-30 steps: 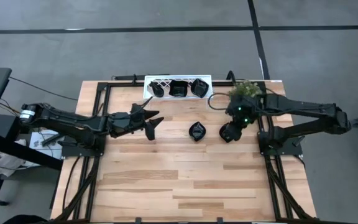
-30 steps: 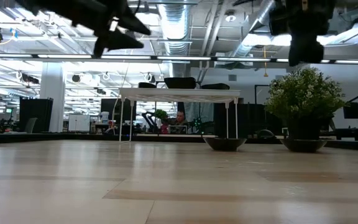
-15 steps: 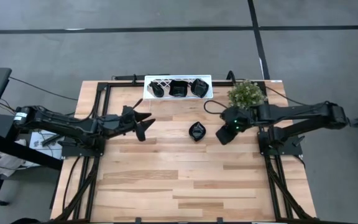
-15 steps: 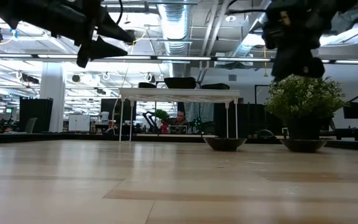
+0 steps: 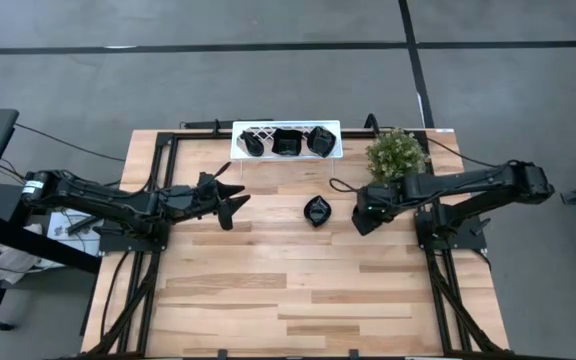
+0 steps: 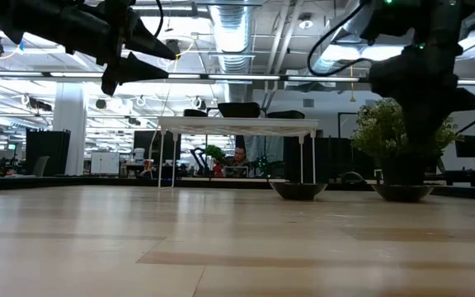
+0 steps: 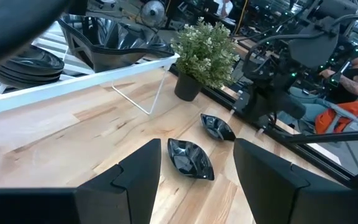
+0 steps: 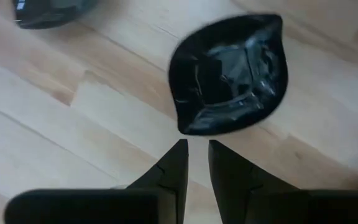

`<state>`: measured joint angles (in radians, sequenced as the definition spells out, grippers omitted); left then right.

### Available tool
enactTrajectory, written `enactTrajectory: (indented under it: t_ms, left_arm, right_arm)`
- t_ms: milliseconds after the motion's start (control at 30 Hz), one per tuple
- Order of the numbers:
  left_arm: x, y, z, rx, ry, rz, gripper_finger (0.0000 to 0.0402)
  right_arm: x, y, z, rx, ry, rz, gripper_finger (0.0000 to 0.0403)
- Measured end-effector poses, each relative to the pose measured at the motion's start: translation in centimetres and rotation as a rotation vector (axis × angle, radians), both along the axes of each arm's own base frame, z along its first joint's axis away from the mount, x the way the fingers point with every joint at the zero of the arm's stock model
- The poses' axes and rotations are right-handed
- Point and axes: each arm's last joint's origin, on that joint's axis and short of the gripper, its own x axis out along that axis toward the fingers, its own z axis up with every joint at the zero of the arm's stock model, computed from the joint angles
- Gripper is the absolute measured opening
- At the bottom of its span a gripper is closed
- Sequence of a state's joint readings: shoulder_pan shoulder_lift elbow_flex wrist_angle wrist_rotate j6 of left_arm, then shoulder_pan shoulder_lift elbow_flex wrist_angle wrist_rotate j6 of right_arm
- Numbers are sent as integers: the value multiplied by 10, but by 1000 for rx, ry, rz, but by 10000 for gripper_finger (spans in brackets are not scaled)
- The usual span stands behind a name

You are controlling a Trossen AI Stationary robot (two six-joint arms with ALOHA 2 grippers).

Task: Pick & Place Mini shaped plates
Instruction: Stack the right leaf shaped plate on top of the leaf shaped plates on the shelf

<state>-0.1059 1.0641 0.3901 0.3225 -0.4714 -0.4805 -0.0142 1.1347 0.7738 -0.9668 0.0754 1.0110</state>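
Two mini shaped plates, small glossy black dishes, lie flat on the wooden table. One point(image 5: 316, 211) sits at mid-table. The other point(image 8: 229, 74) lies just beyond my right gripper point(image 8: 195, 149), which points steeply down above it, open by a narrow gap with nothing between the fingers; from above the gripper point(image 5: 366, 215) hides this plate. More black plates stand in the white rack point(image 5: 286, 140) at the far edge. My left gripper point(image 5: 230, 200) hangs open above the table's left half, its fingers pointing toward the two plates point(image 7: 190, 158), point(image 7: 217, 126).
A small potted plant point(image 5: 396, 152) stands at the far right, close behind my right arm. The rack's thin wire legs point(image 7: 143, 99) rest on the table at the far edge. Bare wood lies along the near half point(image 5: 298, 300).
My right gripper has come down toward the plate beneath it, rolling its wrist and tipping steeply downward; its finger gap looks the same. My left gripper has drawn back a little toward the table's left edge and stays open. The plates have not moved.
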Motion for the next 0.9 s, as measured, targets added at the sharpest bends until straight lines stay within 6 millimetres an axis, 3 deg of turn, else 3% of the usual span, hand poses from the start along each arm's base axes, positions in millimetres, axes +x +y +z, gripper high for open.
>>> enactTrajectory:
  t_ms: [133,467,900]
  left_arm:
    - [0,0,0,0,0,0,204]
    - [0,0,1,2,-8,0,204]
    - [1,0,1,3,-14,0,204]
  right_arm:
    - [-6,1,-4,17,28,-74,59]
    - [-15,6,-37,145,13,-189,71]
    - [-24,-9,-38,-19,54,-426,138]
